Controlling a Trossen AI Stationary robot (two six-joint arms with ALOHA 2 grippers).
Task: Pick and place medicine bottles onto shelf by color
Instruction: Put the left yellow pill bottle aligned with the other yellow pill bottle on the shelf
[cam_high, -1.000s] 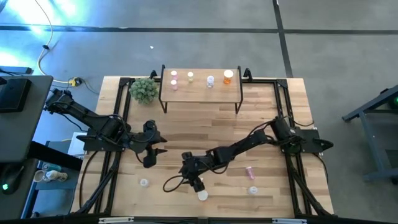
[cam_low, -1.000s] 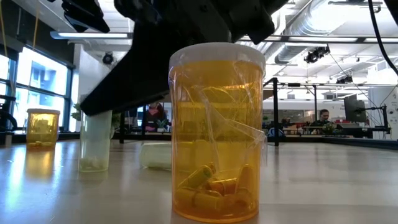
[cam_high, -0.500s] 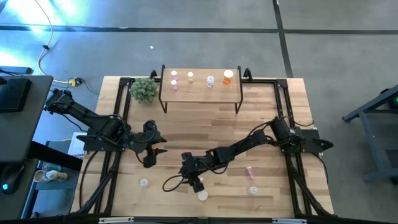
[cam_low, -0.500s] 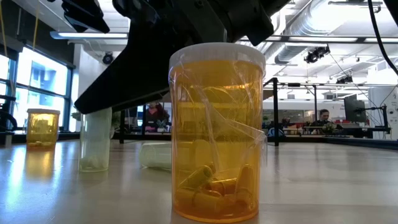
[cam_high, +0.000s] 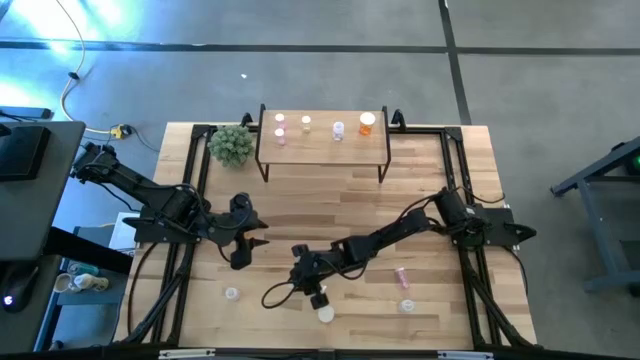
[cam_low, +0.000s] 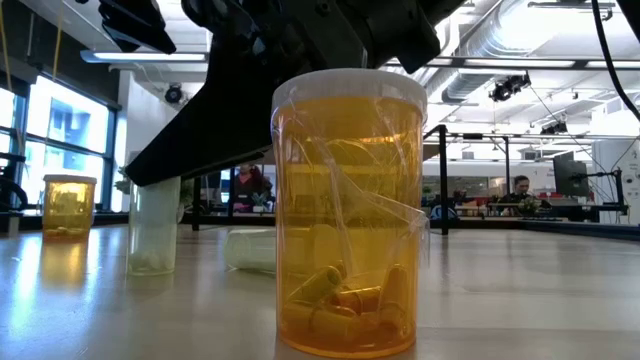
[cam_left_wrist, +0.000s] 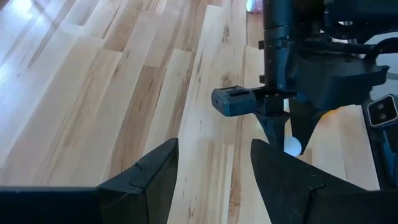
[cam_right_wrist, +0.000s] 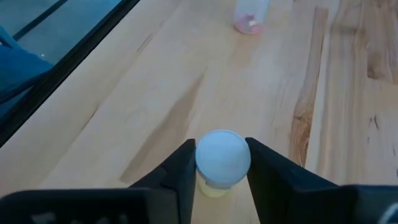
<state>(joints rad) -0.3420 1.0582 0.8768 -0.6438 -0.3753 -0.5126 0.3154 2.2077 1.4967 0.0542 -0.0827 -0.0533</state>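
Note:
A yellow-green medicine bottle (cam_right_wrist: 214, 186) with a white cap stands upright on its base near the table's front middle, also visible in the low view (cam_low: 152, 228). My right gripper (cam_right_wrist: 222, 149) (cam_high: 317, 296) is shut on it. My left gripper (cam_high: 248, 232) (cam_left_wrist: 214, 165) hovers open over the table's left middle, with nothing between its fingers. The shelf (cam_high: 322, 148) stands on its black legs at the far edge and carries several bottles: two pink (cam_high: 280, 129), one yellowish (cam_high: 306, 122), one pale (cam_high: 339, 130), one orange (cam_high: 367, 123). My right gripper pinches the bottle's white cap (cam_right_wrist: 205, 158) between its two fingers (cam_right_wrist: 180, 168), one on each side. The fingers slant down at it from the table's right. The bottle stands upright with its base on the table.
An orange bottle (cam_high: 325, 313) (cam_low: 348, 210) stands just in front of the right gripper, near the front edge. Other bottles are at the front left (cam_high: 232, 293) and front right (cam_high: 401, 275) (cam_high: 406, 306). A green plant (cam_high: 231, 144) sits left of the shelf.
My right gripper has stayed in place and drawn its fingers together onto the yellow-green bottle's cap. The bottle still stands on the table.

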